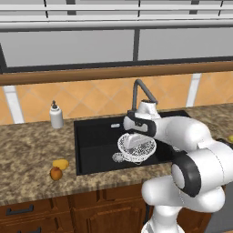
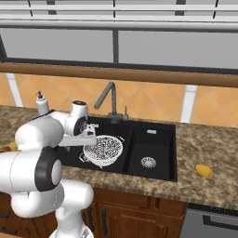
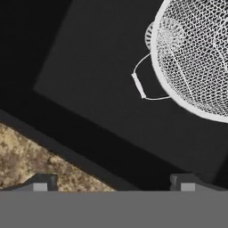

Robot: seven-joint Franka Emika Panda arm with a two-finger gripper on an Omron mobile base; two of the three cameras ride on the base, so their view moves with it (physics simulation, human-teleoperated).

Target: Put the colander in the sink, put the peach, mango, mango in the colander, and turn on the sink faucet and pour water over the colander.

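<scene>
Granite counter (image 1: 32, 154) — black sink (image 1: 93, 136).

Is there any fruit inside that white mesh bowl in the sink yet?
No. In the right base view the colander sits empty in the sink, with one mango lying on the counter.

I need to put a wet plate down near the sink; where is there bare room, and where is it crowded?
The right basin of the sink is bare except for its drain. Bare counter lies between the soap dispenser and the sink. The left basin is crowded: the colander sits there with the open end effector above.
</scene>
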